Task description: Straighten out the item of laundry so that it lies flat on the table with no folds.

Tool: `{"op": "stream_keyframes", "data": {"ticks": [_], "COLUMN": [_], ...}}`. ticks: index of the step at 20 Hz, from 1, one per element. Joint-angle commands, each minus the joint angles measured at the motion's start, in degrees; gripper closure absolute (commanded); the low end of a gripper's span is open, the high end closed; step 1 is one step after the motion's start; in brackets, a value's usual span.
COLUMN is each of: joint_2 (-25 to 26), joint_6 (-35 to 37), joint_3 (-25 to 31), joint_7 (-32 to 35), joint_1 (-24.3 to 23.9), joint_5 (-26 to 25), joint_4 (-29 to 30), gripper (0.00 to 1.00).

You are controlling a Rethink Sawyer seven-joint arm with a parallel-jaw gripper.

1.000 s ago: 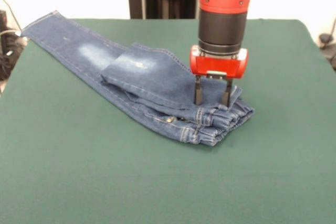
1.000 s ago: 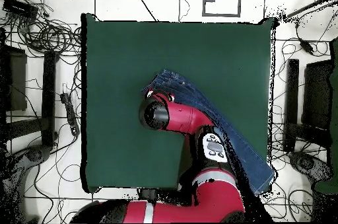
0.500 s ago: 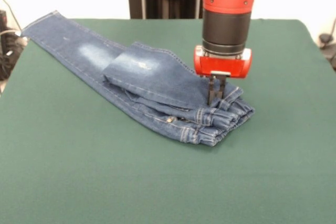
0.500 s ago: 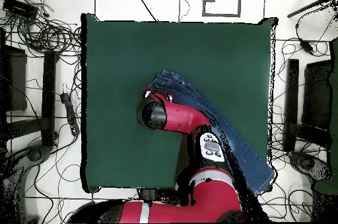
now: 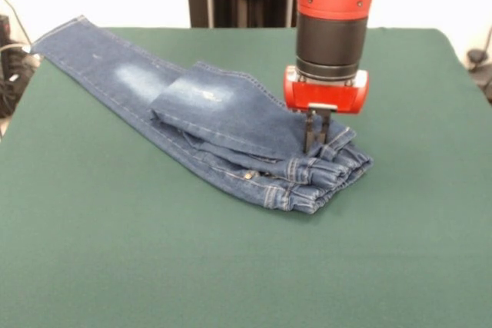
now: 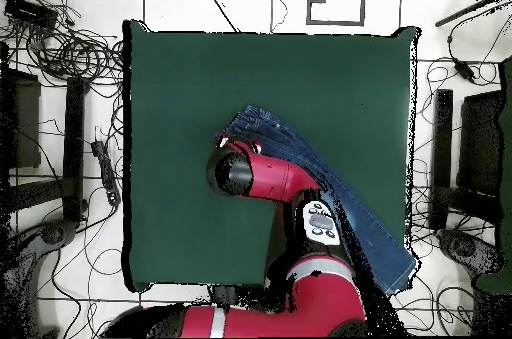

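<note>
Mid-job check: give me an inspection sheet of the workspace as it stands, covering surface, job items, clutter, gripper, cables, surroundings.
Surface: the table, dark green cloth, bare around the garment.
Job items: the jeans folded over on themselves, one leg reaching the table's corner, waistband bunched.
Clutter: nothing seen on the table.
Gripper: the gripper shut on the jeans near the waistband, fingers close together.
Cables: loose cables on the floor beside the table, none on it.
Surroundings: dark equipment beside the table.

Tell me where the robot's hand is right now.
In the front view the hand is right of centre, shut on the jeans at their gathered waistband end, on the green table.
</note>
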Motion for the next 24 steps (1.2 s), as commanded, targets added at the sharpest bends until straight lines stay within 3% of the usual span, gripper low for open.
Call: {"op": "stream_keyframes", "data": {"ticks": [1, 10, 24], "joint_2": [0.1, -3.2, -2.7], "joint_6": [11.5, 15.2, 11.8], "joint_3": [0.3, -3.0, -0.3], "joint_7": [6.9, 2.8, 0.4], "joint_1": [2.9, 3.2, -1.5], "joint_5": [0.9, -4.1, -11.7], "joint_4": [0.0, 1.1, 2.3], "gripper": [1.00, 1.00, 1.00]}}
